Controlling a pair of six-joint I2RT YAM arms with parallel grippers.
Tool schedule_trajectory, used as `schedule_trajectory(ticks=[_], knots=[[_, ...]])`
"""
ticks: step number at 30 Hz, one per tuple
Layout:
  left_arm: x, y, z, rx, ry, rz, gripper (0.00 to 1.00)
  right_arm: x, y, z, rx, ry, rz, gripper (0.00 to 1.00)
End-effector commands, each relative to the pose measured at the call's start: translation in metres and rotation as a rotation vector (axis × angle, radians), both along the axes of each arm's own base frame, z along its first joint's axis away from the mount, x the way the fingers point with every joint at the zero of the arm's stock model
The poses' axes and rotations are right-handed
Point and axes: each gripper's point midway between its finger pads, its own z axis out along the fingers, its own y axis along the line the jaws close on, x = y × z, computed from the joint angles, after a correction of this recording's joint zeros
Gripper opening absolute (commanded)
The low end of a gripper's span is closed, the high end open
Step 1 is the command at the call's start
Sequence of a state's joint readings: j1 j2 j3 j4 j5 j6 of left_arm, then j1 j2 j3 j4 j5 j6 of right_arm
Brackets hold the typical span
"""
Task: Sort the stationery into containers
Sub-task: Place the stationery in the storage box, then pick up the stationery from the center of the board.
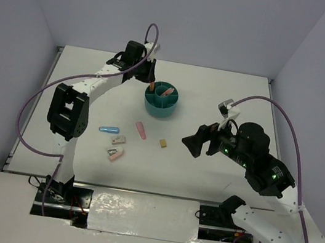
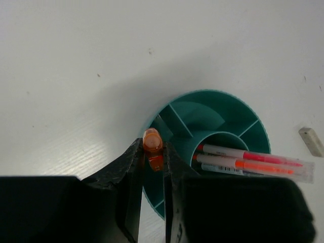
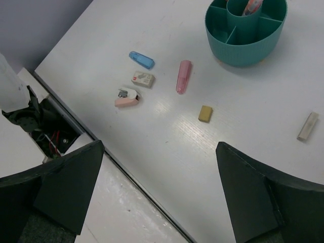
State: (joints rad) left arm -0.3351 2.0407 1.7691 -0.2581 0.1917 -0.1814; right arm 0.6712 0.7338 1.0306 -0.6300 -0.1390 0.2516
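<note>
A white table (image 1: 205, 166) stands between pale lavender walls (image 1: 229, 20).

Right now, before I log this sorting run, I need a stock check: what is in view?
tub: one, teal, divided, far middle of the table
pens: two or three, pink, orange and white, in the tub's centre cup
orange capsule: one, orange, held over the tub's rim
blue capsule: one, light blue, left on the table
pink capsule: one, pink, in front of the tub
tan block: one, tan, right of the pink capsule
labelled block: one, white and red, beside the blue capsule
pink-white block: one, nearest the arms
pale block: one, off-white, alone on the right
left pincer: shut on the orange capsule
right pincer: open, empty, above the table
</note>
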Motion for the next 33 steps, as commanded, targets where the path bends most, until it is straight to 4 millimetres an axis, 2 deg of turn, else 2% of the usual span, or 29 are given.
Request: schedule_trajectory(ticks=[1, 3, 6, 7, 8, 10, 11, 12, 13, 14, 15, 16, 17, 18, 19, 20, 21, 22, 23, 27, 28, 29, 31, 33], knots=[[0.000, -0.011, 0.017, -0.066, -0.046, -0.043, 0.14, 0.002, 0.002, 0.019, 0.019, -0.047, 0.014, 1.00], [-0.003, -0.011, 0.012, -0.069, -0.029, -0.044, 0.21, 0.003, 0.004, 0.019, 0.024, -0.045, 0.017, 1.00], [-0.008, -0.010, 0.005, -0.069, -0.006, -0.044, 0.58, 0.004, 0.008, 0.018, 0.028, -0.040, 0.028, 1.00], [-0.008, -0.009, 0.005, -0.066, -0.004, -0.031, 0.73, 0.005, 0.009, 0.017, 0.028, -0.037, 0.031, 1.00], [-0.009, -0.007, 0.007, -0.068, -0.002, -0.024, 0.78, 0.005, 0.012, 0.014, 0.025, -0.028, 0.043, 1.00], [-0.010, -0.004, 0.025, -0.075, -0.034, -0.004, 0.85, 0.011, 0.019, -0.001, 0.000, 0.015, 0.047, 1.00], [-0.011, -0.003, 0.033, -0.080, -0.047, 0.003, 0.86, 0.013, 0.022, -0.006, -0.005, 0.029, 0.055, 1.00], [-0.013, 0.000, 0.052, -0.090, -0.078, 0.014, 0.87, 0.016, 0.025, -0.012, -0.012, 0.039, 0.060, 1.00], [-0.013, 0.004, 0.064, -0.101, -0.087, 0.036, 0.88, 0.019, 0.032, -0.015, -0.012, 0.042, 0.069, 1.00], [-0.016, 0.012, 0.086, -0.103, -0.113, 0.070, 0.88, 0.026, 0.041, -0.031, -0.044, 0.083, 0.074, 1.00], [-0.017, 0.019, 0.096, -0.094, -0.121, 0.113, 0.89, 0.029, 0.051, -0.037, -0.061, 0.085, 0.083, 1.00], [-0.025, 0.030, 0.097, -0.085, -0.075, 0.181, 0.90, 0.033, 0.058, -0.046, -0.093, 0.102, 0.080, 0.99], [-0.027, 0.047, 0.122, -0.072, -0.109, 0.266, 0.91, 0.044, 0.072, -0.063, -0.147, 0.140, 0.077, 0.98], [-0.033, 0.061, 0.127, -0.054, -0.096, 0.337, 0.92, 0.055, 0.077, -0.070, -0.188, 0.134, 0.034, 0.98], [-0.041, 0.071, 0.134, -0.075, -0.067, 0.415, 0.93, 0.058, 0.091, -0.066, -0.198, 0.122, 0.041, 0.97], [-0.060, 0.093, 0.139, -0.051, -0.035, 0.490, 0.94, 0.068, 0.103, -0.091, -0.250, 0.172, 0.021, 0.95], [-0.071, 0.102, 0.139, -0.052, -0.012, 0.528, 0.96, 0.077, 0.110, -0.098, -0.263, 0.179, 0.005, 0.95], [-0.082, 0.110, 0.139, -0.078, 0.019, 0.573, 0.97, 0.084, 0.121, -0.096, -0.259, 0.174, 0.002, 0.93], [-0.104, 0.119, 0.137, -0.086, 0.052, 0.580, 0.97, 0.092, 0.131, -0.122, -0.307, 0.215, -0.001, 0.89], [-0.152, 0.127, 0.134, -0.128, 0.090, 0.543, 0.97, 0.110, 0.163, -0.161, -0.414, 0.227, 0.004, 0.82], [-0.162, 0.129, 0.127, -0.124, 0.106, 0.541, 0.98, 0.117, 0.172, -0.173, -0.439, 0.231, 0.000, 0.81], [-0.173, 0.131, 0.137, -0.141, 0.082, 0.521, 0.98, 0.118, 0.178, -0.177, -0.454, 0.228, 0.002, 0.77], [-0.187, 0.129, 0.141, -0.145, 0.085, 0.483, 0.98, 0.127, 0.186, -0.190, -0.470, 0.227, -0.008, 0.73], [-0.201, 0.132, 0.155, -0.162, 0.051, 0.474, 0.99, 0.136, 0.189, -0.200, -0.482, 0.217, -0.027, 0.68]])
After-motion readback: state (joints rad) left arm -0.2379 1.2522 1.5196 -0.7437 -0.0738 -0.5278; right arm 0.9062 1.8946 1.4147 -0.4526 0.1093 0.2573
